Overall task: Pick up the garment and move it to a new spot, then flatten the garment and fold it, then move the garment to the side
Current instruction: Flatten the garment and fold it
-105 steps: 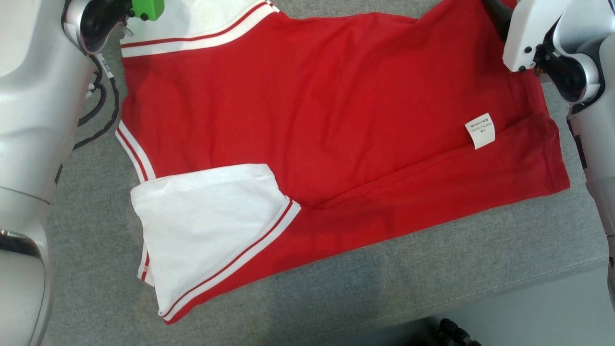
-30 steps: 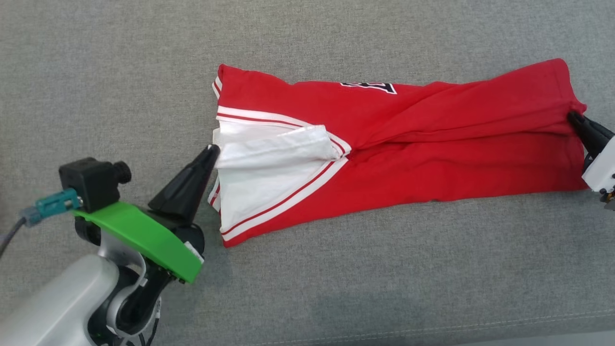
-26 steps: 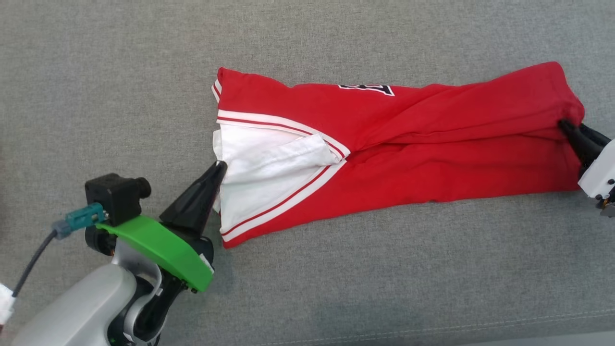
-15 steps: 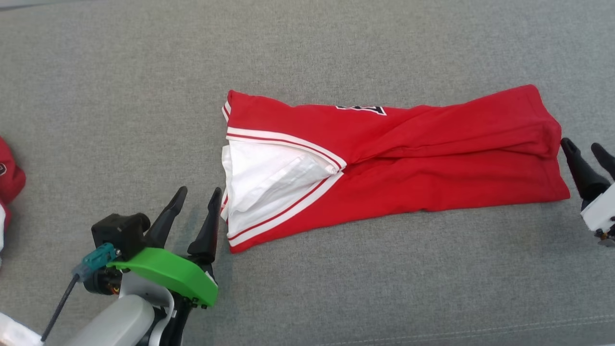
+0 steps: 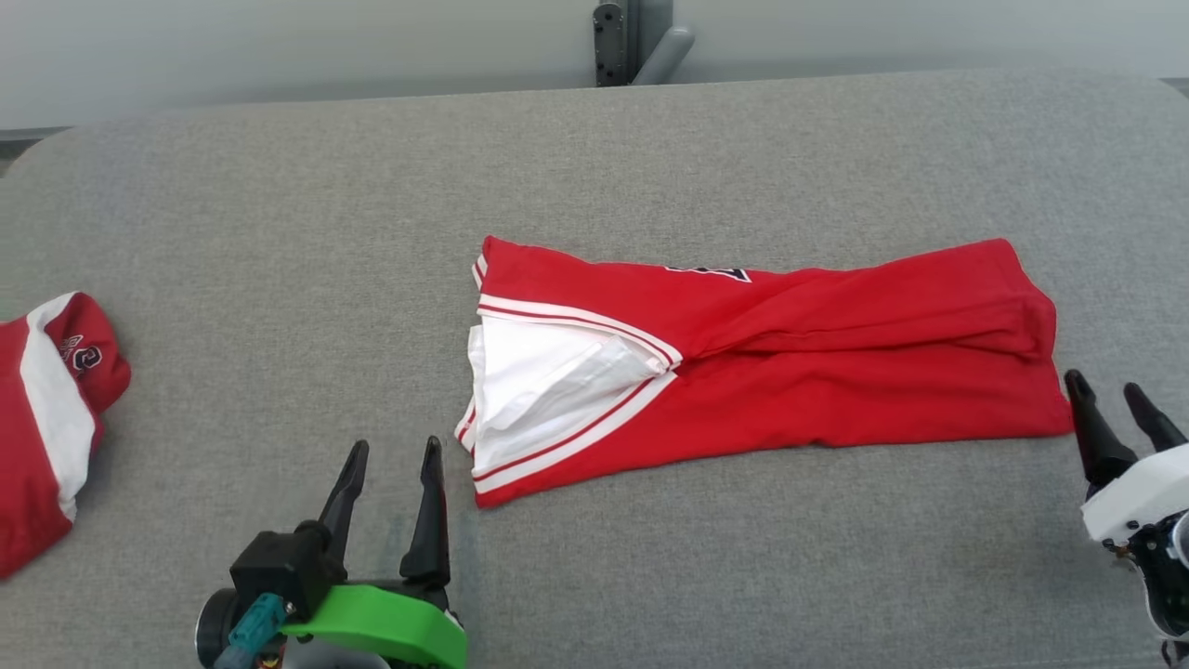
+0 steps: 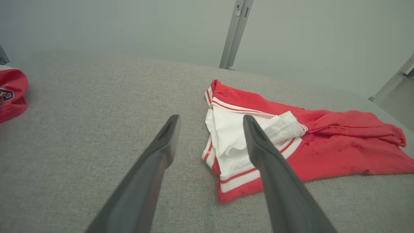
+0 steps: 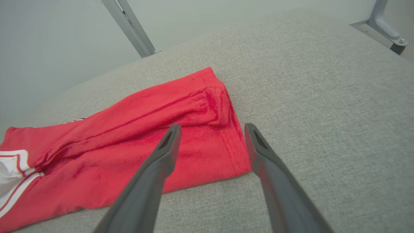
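The red jersey (image 5: 817, 362) lies folded into a long band across the middle of the grey padded surface (image 5: 279, 232), its white sleeve (image 5: 539, 381) at the left end. The left gripper (image 5: 395, 451) is just beside that end, its 2 fingers spread and empty. The right gripper (image 5: 1105, 383) is just off the hem end, also spread, holding nothing. Another red-and-white garment (image 5: 46, 418) lies at the far left edge.

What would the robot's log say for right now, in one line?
shirt: folded strip, on cushion | left claw: open, empty | right claw: open, empty
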